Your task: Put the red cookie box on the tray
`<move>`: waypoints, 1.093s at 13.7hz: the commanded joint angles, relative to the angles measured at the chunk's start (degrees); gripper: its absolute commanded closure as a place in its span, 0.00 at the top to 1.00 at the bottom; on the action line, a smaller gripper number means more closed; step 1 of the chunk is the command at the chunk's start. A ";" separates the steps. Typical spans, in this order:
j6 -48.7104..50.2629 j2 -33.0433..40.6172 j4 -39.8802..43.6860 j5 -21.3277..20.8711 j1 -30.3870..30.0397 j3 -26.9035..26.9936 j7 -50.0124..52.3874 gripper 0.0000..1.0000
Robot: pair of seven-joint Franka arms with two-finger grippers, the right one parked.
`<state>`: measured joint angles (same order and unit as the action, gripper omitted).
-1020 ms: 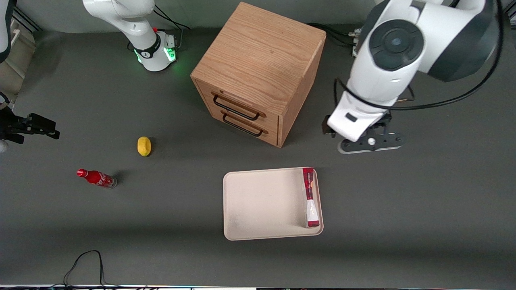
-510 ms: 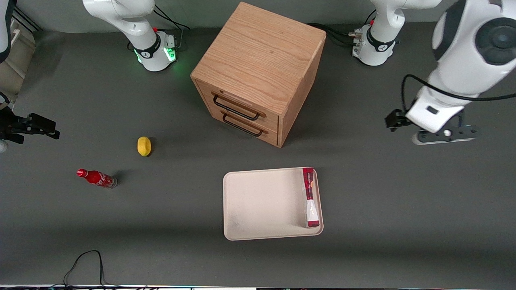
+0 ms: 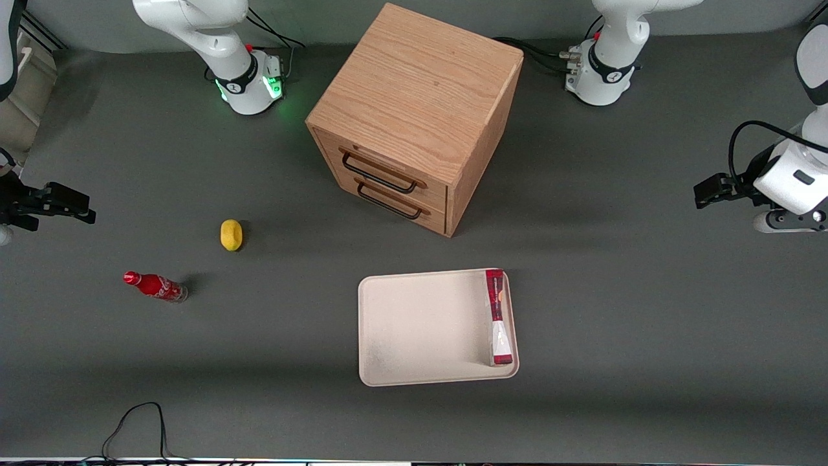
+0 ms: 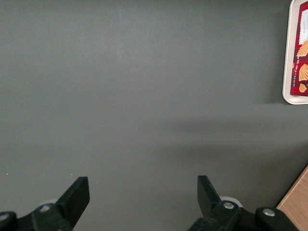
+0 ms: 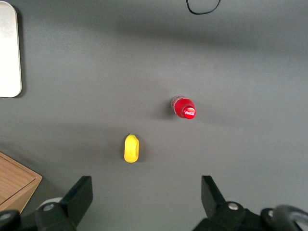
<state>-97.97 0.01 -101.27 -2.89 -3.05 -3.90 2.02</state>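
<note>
The red cookie box (image 3: 498, 317) lies flat in the tray (image 3: 420, 327), along the short rim nearest the working arm. In the left wrist view the box (image 4: 302, 53) and the tray rim (image 4: 288, 72) show at the frame's edge. My gripper (image 3: 786, 222) hovers over bare table toward the working arm's end, well away from the tray and slightly farther from the front camera than it. In the wrist view the gripper (image 4: 142, 190) is open, with only grey table between its fingers.
A wooden two-drawer cabinet (image 3: 417, 116) stands farther from the front camera than the tray, its drawers shut. A yellow lemon (image 3: 231, 234) and a small red soda bottle (image 3: 155, 286) lie toward the parked arm's end. A black cable (image 3: 139, 421) loops near the front edge.
The working arm has swung away from the spot beside the cabinet and tray toward its own end of the table. The box has stayed on the tray.
</note>
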 commanded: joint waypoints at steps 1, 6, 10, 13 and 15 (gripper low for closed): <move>-1.35 0.87 -0.16 1.04 0.58 -0.05 -0.61 1.00; -0.38 -1.16 4.59 2.01 0.85 0.74 0.44 1.00; 1.90 0.34 4.59 2.45 0.50 0.57 0.26 1.00; 3.49 0.78 4.59 3.33 0.59 0.56 0.18 1.00; 4.10 1.31 4.59 3.33 0.24 0.30 -0.26 1.00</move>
<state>-95.72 0.06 -96.94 -0.35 -2.86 -3.73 2.11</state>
